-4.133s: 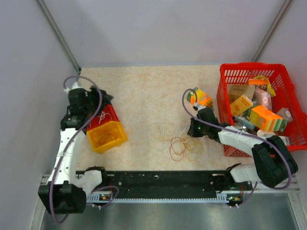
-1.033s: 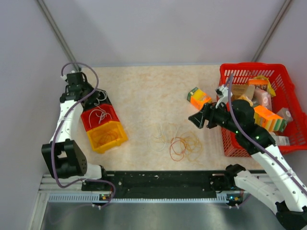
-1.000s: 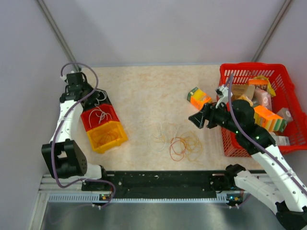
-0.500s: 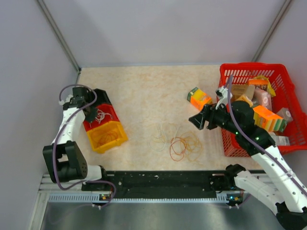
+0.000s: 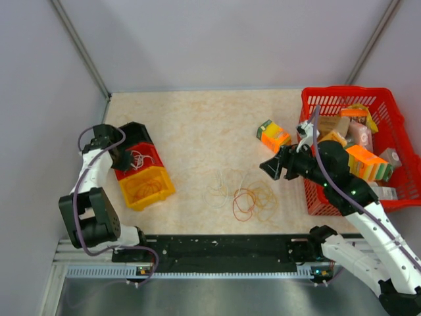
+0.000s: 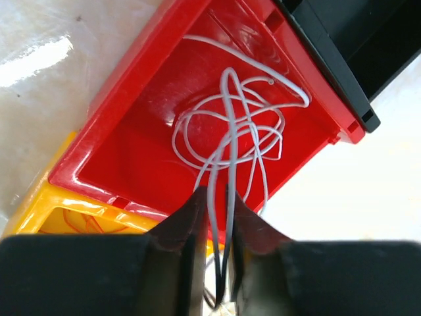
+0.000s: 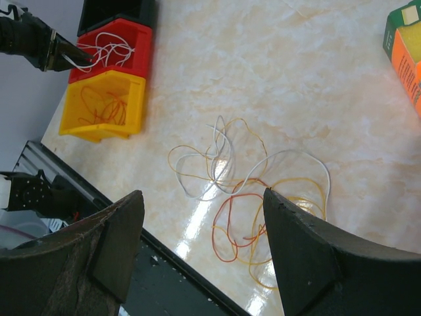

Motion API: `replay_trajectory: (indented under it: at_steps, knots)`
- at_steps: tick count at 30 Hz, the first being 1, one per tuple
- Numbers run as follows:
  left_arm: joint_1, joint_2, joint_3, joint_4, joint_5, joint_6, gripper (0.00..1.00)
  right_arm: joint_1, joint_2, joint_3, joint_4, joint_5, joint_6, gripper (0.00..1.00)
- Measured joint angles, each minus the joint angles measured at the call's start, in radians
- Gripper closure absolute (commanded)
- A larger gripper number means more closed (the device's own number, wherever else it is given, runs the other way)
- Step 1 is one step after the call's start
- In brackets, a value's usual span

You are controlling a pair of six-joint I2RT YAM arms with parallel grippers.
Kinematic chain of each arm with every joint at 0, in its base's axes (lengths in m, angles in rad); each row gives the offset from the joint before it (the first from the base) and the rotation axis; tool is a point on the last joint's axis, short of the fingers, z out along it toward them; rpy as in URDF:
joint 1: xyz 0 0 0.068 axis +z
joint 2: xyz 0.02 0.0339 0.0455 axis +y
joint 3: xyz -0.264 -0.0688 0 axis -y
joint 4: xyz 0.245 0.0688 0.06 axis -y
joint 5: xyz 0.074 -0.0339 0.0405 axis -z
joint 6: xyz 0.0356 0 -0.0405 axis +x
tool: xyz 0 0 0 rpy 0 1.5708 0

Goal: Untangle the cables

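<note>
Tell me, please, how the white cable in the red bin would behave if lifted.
Probably floppy: the white cable lies in loose crossing loops and would likely dangle from the left gripper. It looks very thin, so probably light. The loops may leave the red bin as one clump.

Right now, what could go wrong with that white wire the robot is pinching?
The left gripper pinches the white cable coiled in the red bin; pulling away without letting go could drag it out. The tangle on the table has crossing loops; the open right gripper might lift several together.

White-and-black arms [image 5: 368, 220] carry looping purple cables [image 5: 315, 128].
</note>
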Motion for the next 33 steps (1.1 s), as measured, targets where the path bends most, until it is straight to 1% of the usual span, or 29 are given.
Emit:
replay_trajectory:
  at_steps: [1, 3, 5, 8, 9, 14, 17, 21, 24, 26, 29, 31, 33]
  knots:
    - [0.002, 0.000, -0.002, 0.002, 0.013, -0.005, 0.62, 0.000, 0.000, 0.000, 0.000, 0.000, 0.000, 0.28]
    - [0.006, -0.001, -0.002, 0.002, 0.030, -0.015, 0.49, 0.000, 0.000, 0.000, 0.000, 0.000, 0.000, 0.28]
    - [0.010, -0.011, -0.003, 0.003, 0.040, -0.024, 0.42, 0.000, 0.000, 0.000, 0.000, 0.000, 0.000, 0.28]
    - [0.011, -0.054, -0.004, 0.001, 0.044, -0.029, 0.25, 0.000, 0.000, 0.000, 0.001, 0.000, 0.000, 0.28]
    - [0.012, -0.076, -0.004, -0.001, 0.043, -0.029, 0.23, 0.000, 0.000, 0.000, 0.001, 0.000, 0.000, 0.28]
    - [0.014, -0.165, -0.003, -0.016, 0.038, -0.033, 0.23, 0.000, 0.000, -0.004, 0.002, 0.000, 0.000, 0.28]
    - [0.015, -0.182, 0.000, -0.025, 0.040, -0.031, 0.24, 0.000, 0.005, -0.008, 0.002, 0.000, 0.000, 0.28]
    - [0.016, -0.190, 0.013, -0.045, 0.078, -0.020, 0.36, 0.000, 0.006, -0.024, 0.003, 0.000, 0.000, 0.28]
    - [-0.006, -0.216, 0.013, -0.015, 0.134, 0.031, 0.37, 0.000, 0.022, -0.041, 0.011, -0.005, 0.000, 0.28]
    - [-0.087, -0.222, 0.022, 0.040, 0.166, 0.095, 0.37, 0.000, 0.049, -0.057, 0.031, -0.021, 0.001, 0.28]
    - [-0.327, -0.154, 0.090, 0.098, 0.243, 0.203, 0.35, 0.000, 0.126, -0.086, 0.071, -0.069, 0.008, 0.30]
    - [-0.495, -0.077, 0.130, 0.159, 0.292, 0.266, 0.34, 0.000, 0.197, -0.111, 0.100, -0.104, 0.014, 0.32]
    - [-0.636, -0.010, 0.134, 0.214, 0.325, 0.316, 0.33, 0.000, 0.264, -0.143, 0.114, -0.134, 0.024, 0.34]
